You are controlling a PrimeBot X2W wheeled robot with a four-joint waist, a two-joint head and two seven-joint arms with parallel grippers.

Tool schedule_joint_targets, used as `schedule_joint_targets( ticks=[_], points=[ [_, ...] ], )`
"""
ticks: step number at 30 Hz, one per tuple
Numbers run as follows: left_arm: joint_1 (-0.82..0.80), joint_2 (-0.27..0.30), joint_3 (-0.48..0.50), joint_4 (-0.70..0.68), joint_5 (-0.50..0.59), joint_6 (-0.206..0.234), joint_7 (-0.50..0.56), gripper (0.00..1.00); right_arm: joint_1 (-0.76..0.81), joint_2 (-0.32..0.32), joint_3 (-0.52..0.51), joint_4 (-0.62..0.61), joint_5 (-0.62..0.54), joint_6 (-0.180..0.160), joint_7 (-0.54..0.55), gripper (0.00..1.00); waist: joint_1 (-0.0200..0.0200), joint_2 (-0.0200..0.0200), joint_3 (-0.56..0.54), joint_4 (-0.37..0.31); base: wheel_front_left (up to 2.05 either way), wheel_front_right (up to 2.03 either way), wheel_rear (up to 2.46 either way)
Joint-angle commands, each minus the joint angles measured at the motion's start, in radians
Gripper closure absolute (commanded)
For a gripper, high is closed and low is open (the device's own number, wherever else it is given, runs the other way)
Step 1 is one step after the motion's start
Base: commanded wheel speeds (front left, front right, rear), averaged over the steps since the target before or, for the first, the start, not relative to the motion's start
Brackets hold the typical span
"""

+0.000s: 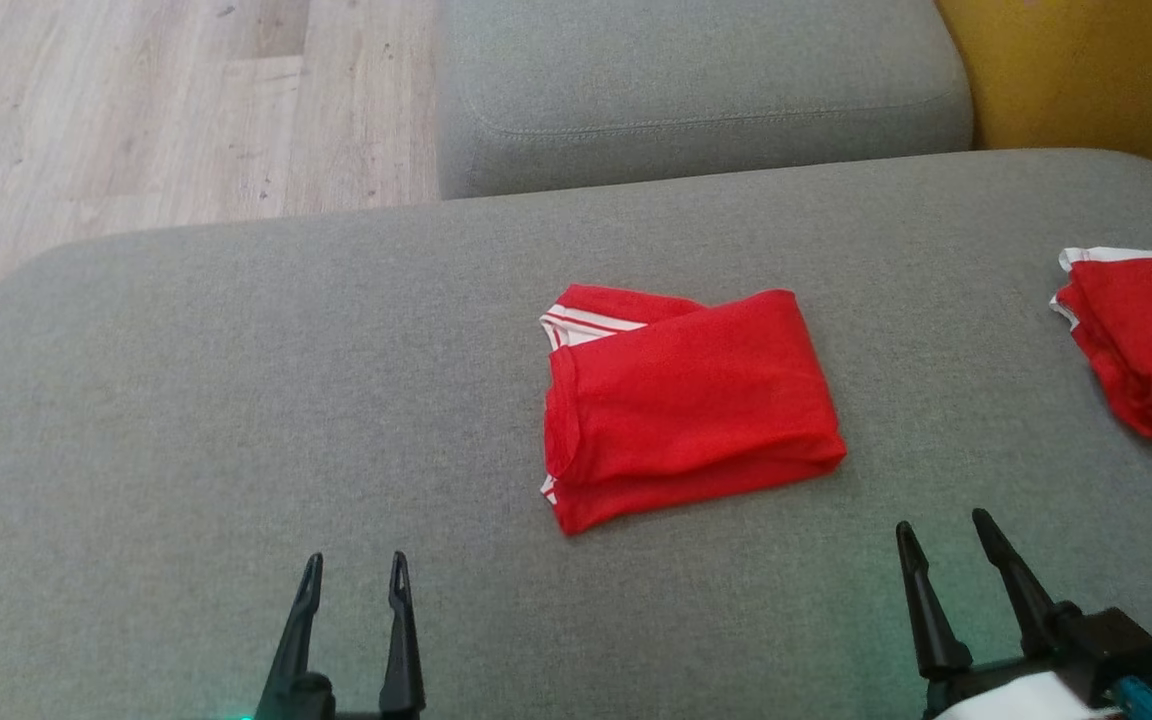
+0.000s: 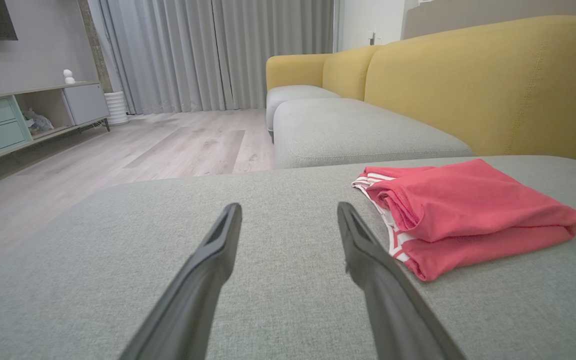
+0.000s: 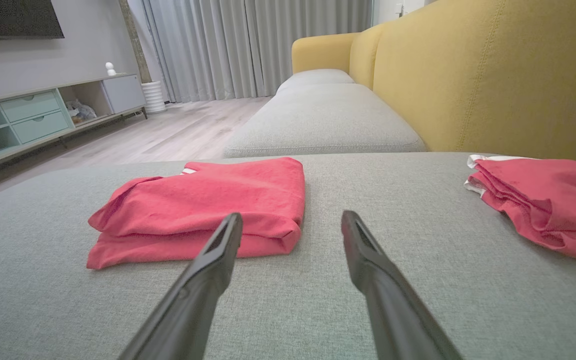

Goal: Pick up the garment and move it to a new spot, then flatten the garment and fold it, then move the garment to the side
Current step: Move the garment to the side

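Observation:
A red garment (image 1: 681, 400) with white stripes at one edge lies folded in the middle of the grey cushion (image 1: 236, 400). It shows at the right in the left wrist view (image 2: 468, 210) and left of centre in the right wrist view (image 3: 203, 205). My left gripper (image 1: 354, 575) stands open at the lower left, well short of the garment, with nothing between its fingers. Open as well, my right gripper (image 1: 941, 530) is at the lower right, just right of and nearer than the garment. Both grippers (image 2: 289, 212) (image 3: 292, 222) hover low over bare cushion.
A second red garment (image 1: 1151, 340) (image 3: 543, 200) lies folded at the cushion's right edge. Beyond is another grey seat cushion (image 1: 696, 90) and the yellow sofa back (image 3: 493, 65). Wooden floor (image 1: 136, 110) lies off the cushion's left edge, with a low cabinet (image 2: 18, 120) farther off.

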Motion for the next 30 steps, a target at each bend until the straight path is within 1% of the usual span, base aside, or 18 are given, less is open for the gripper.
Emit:
schedule_joint_targets(
  ticks=[1,6,14,21,25,28,29,30],
  points=[
    [-0.026,-0.010,0.029,-0.032,-0.006,0.005,-0.005,0.00,-0.038,-0.018,0.018,-0.030,-0.004,-0.001,-0.006,0.00,0.0000,0.0000,0.001,0.000,0.00,0.00,0.00],
    [-0.028,-0.010,0.026,-0.044,-0.022,0.000,-0.005,0.00,-0.040,-0.019,0.018,-0.031,-0.003,-0.001,-0.006,0.00,0.0000,0.0000,0.007,0.003,0.00,0.00,0.00],
    [-0.025,-0.010,0.030,-0.086,-0.043,0.008,-0.005,0.00,-0.067,-0.026,0.016,-0.015,-0.002,-0.001,-0.006,0.00,0.0000,0.0000,0.030,0.008,0.00,0.00,0.00],
    [-0.073,-0.010,0.006,-0.112,-0.024,0.014,-0.005,0.00,-0.202,-0.032,0.006,0.030,0.050,-0.001,-0.006,0.00,0.0000,0.0000,0.128,0.022,0.00,0.00,0.00],
    [-0.107,-0.010,-0.013,-0.125,-0.015,0.026,-0.005,0.00,-0.305,-0.057,0.020,0.114,0.090,-0.001,-0.006,0.00,0.0000,0.0000,0.187,0.031,0.00,0.00,0.00],
    [-0.130,-0.010,-0.030,-0.126,-0.016,0.037,-0.005,0.00,-0.393,-0.074,0.044,0.233,0.132,-0.001,0.002,0.00,0.0000,0.0000,0.217,0.038,0.00,0.00,0.00],
    [-0.147,-0.010,-0.041,-0.124,-0.016,0.043,-0.005,0.00,-0.457,-0.081,0.072,0.306,0.181,-0.001,0.041,0.00,0.0000,0.0000,0.239,0.045,0.00,0.00,0.00],
    [-0.155,-0.010,-0.046,-0.124,-0.015,0.046,-0.005,0.00,-0.486,-0.085,0.089,0.339,0.208,-0.001,0.064,0.00,0.0000,0.0000,0.248,0.048,0.00,0.00,0.00]
  ],
)
